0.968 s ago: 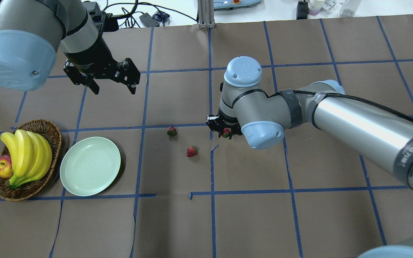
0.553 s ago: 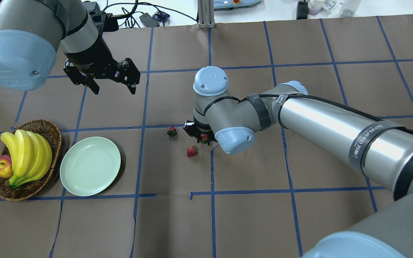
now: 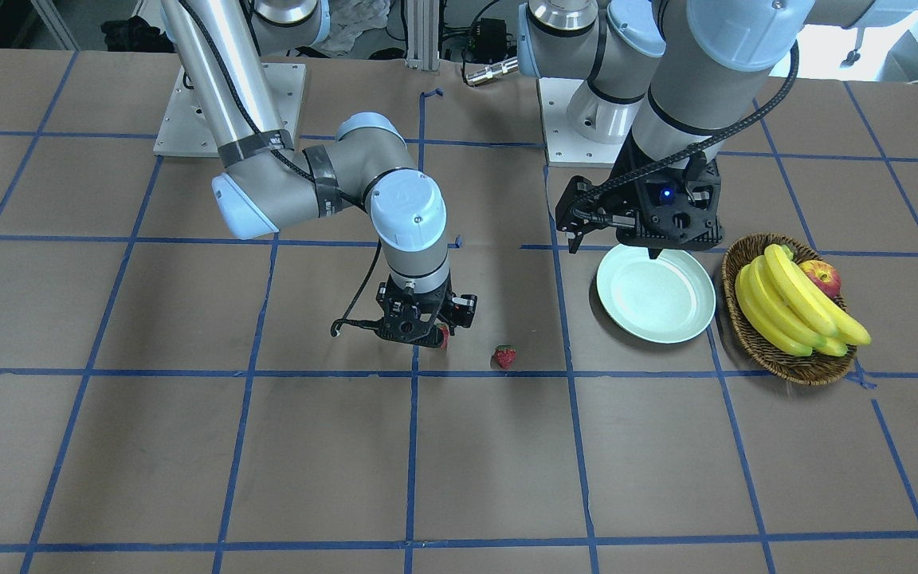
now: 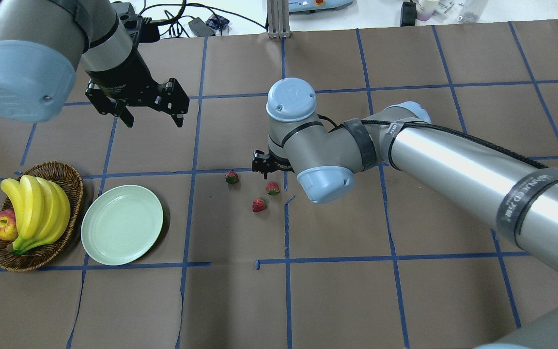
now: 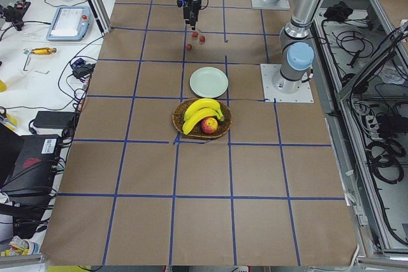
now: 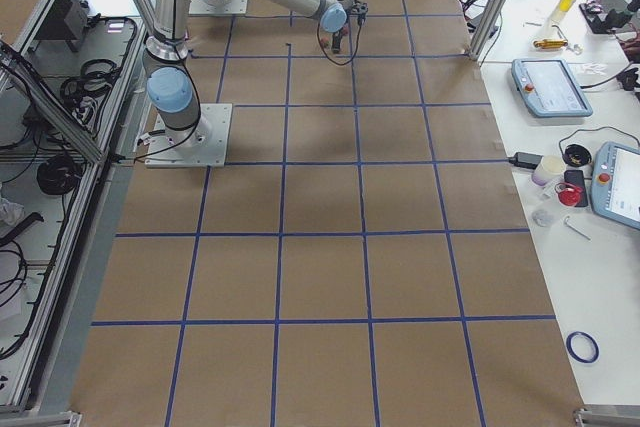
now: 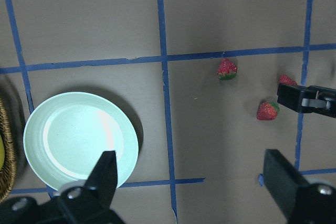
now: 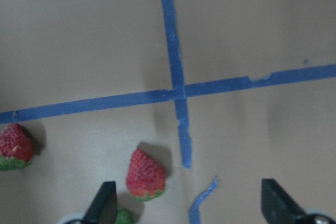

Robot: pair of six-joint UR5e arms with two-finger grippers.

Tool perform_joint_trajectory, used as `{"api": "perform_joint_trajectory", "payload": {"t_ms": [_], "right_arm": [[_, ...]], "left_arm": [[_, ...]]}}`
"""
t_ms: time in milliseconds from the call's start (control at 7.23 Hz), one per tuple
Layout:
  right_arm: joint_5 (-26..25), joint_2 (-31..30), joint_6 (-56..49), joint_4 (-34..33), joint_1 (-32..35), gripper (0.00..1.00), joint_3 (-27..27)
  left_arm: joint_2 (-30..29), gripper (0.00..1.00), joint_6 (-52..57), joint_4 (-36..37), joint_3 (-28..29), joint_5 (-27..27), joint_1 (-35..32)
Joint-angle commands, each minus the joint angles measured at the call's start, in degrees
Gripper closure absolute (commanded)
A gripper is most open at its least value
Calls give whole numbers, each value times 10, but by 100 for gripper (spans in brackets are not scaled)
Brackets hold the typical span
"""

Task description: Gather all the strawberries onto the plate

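Three strawberries lie close together on the brown table (image 4: 337,291): one (image 4: 231,177) farthest from me, one (image 4: 272,188) beside my right wrist, one (image 4: 259,205) nearest. The right wrist view shows two of them (image 8: 16,148) (image 8: 146,176) and a green leafy tip at the bottom edge. My right gripper (image 8: 189,205) is open and empty, low over them; it also shows in the front view (image 3: 419,323). The mint-green plate (image 4: 122,225) is empty, to the left. My left gripper (image 4: 154,118) hangs open and empty above the table beyond the plate (image 7: 81,140).
A wicker basket (image 4: 68,177) with bananas (image 4: 37,213) and an apple (image 4: 3,227) stands left of the plate, touching its rim. Blue tape lines cross the table. The right arm's forearm (image 4: 453,165) spans the right half.
My right gripper carried a strawberry leftward, opened, and the strawberry now lies on the table beside the other two. The gripper has drawn back slightly. The left arm has not moved.
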Motion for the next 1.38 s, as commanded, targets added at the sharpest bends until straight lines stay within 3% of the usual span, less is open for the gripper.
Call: {"api": "perform_joint_trajectory", "payload": {"t_ms": [0,138,415,553,829,1244], "right_arm": [[-15,-103,-175,158,-135,0,-8],[-17,-140,-266,230,-202,0,-25],[-38,-160,-343,371,-251,0,-133],[-51,-164,-343,386,-252,0,-175],[-53,-197,-335,398,-256,0,-178],[-51,-201,-333,422,-255,0,-180]], "left_arm": [[0,0,1,0,1,0,0],[0,0,1,0,1,0,0],[0,0,0,0,-1,0,0],[0,0,0,1,0,0,0],[0,0,0,0,-1,0,0],[-1,0,0,0,-2,0,0]]}}
